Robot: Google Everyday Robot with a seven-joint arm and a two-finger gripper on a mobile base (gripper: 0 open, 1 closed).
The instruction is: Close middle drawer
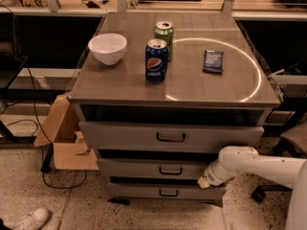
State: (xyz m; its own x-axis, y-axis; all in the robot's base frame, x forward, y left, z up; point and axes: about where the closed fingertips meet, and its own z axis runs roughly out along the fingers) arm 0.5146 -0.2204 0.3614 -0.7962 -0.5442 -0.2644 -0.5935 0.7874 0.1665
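Where the white robot arm reaches in from the right, its gripper (205, 181) sits low at the right end of the grey metal middle drawer (144, 168), against its front panel; whether it is open or closed I cannot tell. That drawer, with a small dark handle at its centre, lies between the taller grey top drawer (120, 135) and the lowest grey drawer (139, 191). It is now pushed shut. On the grey tabletop (120, 85) stand a white bowl (107, 48), a blue Pepsi can (156, 60) and a green can (163, 33).
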